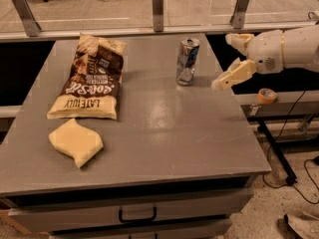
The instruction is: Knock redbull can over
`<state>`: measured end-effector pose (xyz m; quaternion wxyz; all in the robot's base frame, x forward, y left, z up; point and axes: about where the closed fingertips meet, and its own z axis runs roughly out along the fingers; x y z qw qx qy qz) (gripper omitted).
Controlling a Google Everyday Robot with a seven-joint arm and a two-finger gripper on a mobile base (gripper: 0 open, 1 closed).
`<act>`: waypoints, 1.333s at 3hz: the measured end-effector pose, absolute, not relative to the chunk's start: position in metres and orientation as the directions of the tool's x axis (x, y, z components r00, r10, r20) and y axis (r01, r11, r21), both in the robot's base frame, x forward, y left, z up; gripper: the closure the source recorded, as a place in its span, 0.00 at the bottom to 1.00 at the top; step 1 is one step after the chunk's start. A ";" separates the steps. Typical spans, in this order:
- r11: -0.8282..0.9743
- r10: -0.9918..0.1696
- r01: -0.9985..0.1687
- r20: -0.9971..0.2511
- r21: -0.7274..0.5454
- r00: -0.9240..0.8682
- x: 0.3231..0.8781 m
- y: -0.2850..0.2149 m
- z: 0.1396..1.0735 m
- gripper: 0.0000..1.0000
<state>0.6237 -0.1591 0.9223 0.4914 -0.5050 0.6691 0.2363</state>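
Standing upright toward the far right of the table (199, 133), the can (187, 61) is touched by nothing. Just right of it hovers the gripper (222, 61), fingers (234, 73) spread and empty. On the left, a chip bag (92, 78) lies flat, with a yellow sponge (76, 142) nearer.

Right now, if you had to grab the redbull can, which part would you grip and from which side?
Probably its mid-body, from the right of the view. The redbull can stands upright on the table, slim and round, so the fingers could close across its width. The gripper hangs open by the table's right edge, beside the can, nothing between them.
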 end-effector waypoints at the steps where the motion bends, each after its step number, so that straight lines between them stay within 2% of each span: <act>1: 0.398 -0.423 -0.901 -0.906 -0.175 -0.010 0.631 -0.160 0.921 0.00; 2: 0.415 -0.450 -0.894 -0.892 -0.167 -0.042 0.636 -0.156 0.905 0.00; 3: 0.409 -0.386 -0.902 -0.922 -0.142 -0.030 0.654 -0.129 0.890 0.00; 4: 0.391 -0.290 -0.916 -0.957 -0.093 -0.027 0.670 -0.099 0.870 0.16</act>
